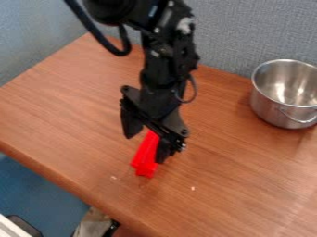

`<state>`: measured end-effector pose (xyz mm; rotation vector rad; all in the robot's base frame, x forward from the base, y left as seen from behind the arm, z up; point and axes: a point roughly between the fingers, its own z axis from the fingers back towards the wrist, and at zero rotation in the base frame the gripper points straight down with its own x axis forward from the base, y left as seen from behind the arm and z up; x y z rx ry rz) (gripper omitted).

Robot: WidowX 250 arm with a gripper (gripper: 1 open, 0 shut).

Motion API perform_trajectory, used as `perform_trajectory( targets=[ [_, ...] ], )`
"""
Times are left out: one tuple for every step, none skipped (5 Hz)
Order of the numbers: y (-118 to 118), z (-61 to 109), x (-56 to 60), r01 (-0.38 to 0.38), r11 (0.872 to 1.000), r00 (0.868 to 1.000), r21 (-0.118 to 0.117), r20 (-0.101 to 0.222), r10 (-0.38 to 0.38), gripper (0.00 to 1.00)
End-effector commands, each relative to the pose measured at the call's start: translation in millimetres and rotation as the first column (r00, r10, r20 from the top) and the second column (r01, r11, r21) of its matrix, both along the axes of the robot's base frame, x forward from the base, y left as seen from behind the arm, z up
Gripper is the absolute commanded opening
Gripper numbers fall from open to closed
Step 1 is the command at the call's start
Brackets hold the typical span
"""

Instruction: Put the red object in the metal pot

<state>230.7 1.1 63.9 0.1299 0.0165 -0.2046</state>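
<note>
Right now gripper points down w/ jaws spread wide, straddling upper end of red block, not clamped on it. Block lies flat on desk near front edge. Steel pot sits well apart, right.

single raised view, looking down at an angle across a wooden table, table's far corner toward 11 o'clock, blue wall at 12 o'clock, robot arm near centre, metal pot cut at 3 o'clock edge, medium distance
</note>
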Motion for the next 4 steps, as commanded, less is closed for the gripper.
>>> perform_trajectory(
  targets=[
    [9.7, 18.0, -2.6, -0.007, 1.000, 0.998, -0.023, 0.064, 0.008, 1.00],
    [9.8, 14.9, -2.1, -0.032, 0.999, 0.992, -0.043, 0.121, 0.037, 1.00],
    [10.4, 11.7, -3.1, -0.030, 0.998, 0.986, -0.062, 0.161, 0.040, 1.00],
    [11.3, 8.4, -1.8, -0.023, 0.997, 0.981, -0.076, 0.190, 0.038, 1.00]
  ],
)
